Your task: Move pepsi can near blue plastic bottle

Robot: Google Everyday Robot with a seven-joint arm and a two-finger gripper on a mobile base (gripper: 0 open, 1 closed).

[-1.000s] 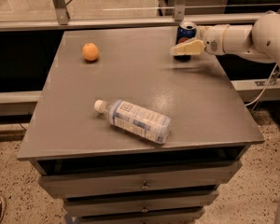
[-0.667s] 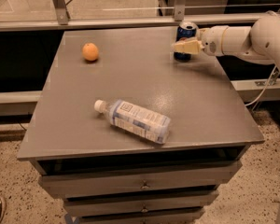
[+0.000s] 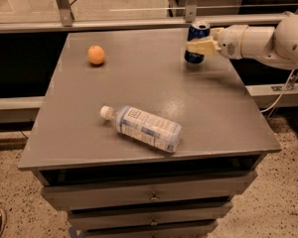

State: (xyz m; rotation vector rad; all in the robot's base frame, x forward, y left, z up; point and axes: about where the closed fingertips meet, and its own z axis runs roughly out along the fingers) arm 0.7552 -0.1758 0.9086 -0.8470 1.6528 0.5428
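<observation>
The pepsi can (image 3: 198, 32), dark blue with a silver top, is tilted slightly near the far right edge of the grey table (image 3: 154, 83). My gripper (image 3: 199, 46) reaches in from the right at the can, and its cream-coloured tip crosses the front of the can's lower half. The blue plastic bottle (image 3: 144, 128), clear with a white cap and a white-and-blue label, lies on its side near the table's front edge. Its cap points left. The bottle is well apart from the can.
An orange (image 3: 96, 55) sits at the far left of the table. Drawers (image 3: 151, 197) are below the tabletop. A metal rail (image 3: 139, 23) runs behind the table. A white cable (image 3: 280, 90) hangs at the right under my arm.
My gripper has moved a little up and in against the can. The can has tilted slightly. The bottle and the orange have not moved.
</observation>
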